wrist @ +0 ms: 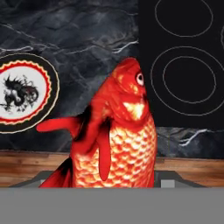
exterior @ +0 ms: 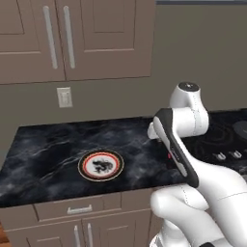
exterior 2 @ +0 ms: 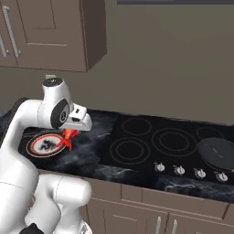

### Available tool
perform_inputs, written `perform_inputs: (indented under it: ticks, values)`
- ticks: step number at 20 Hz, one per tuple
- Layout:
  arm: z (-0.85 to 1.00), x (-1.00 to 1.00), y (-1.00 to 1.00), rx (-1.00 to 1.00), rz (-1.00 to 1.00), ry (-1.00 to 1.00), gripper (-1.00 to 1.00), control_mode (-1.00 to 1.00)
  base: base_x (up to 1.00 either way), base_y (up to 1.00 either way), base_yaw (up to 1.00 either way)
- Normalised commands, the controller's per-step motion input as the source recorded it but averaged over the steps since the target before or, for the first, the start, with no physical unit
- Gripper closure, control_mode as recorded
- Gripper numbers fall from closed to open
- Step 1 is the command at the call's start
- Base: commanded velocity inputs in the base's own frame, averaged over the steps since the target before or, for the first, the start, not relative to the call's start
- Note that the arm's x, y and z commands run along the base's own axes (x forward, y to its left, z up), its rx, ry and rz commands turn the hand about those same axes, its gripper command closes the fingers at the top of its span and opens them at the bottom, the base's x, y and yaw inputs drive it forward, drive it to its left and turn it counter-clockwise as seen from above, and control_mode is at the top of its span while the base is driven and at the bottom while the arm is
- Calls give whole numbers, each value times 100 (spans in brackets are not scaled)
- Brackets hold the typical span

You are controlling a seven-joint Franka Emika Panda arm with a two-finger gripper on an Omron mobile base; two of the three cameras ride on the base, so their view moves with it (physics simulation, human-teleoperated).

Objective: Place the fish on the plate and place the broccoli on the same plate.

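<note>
A red-orange fish [wrist: 118, 140] hangs close in front of the hand camera, head pointing away, well above the black marble counter [exterior: 48, 144]. In the right base view the fish [exterior 2: 68, 136] dangles under my gripper [exterior 2: 71, 131], which is shut on it, just right of the plate [exterior 2: 45, 145]. The fish hides the fingertips in the hand view. The round plate [exterior: 101, 165], white centre with a dark motif and a dark red rim, lies flat near the counter's front edge; in the hand view the plate [wrist: 22, 92] is to the fish's left. The broccoli is out of view.
A black cooktop [exterior 2: 169, 141] adjoins the counter on the right, with a black frying pan [exterior 2: 217, 153] on its far right burner and knobs [exterior 2: 178, 170] along its front. Wall cabinets [exterior: 72, 38] hang above the counter. My arm's elbow [exterior: 178, 149] stands right of the plate.
</note>
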Motion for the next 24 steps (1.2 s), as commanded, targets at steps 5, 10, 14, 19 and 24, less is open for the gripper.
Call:
perform_inputs:
  ticks: [5, 10, 14, 19, 24]
  values:
    - [0, 0, 0, 0, 0, 0, 100, 100, 20, 67, -15]
    - [0, 0, 0, 0, 0, 0, 100, 100, 22, 49, -18]
    - [0, 0, 0, 0, 0, 0, 100, 100, 19, 39, -14]
    - [-1, 19, 39, 0, 0, 0, 100, -100, 1, 5, -1]
    - [-2, 36, 30, 0, 1, 11, 100, -100, 0, 0, 0]
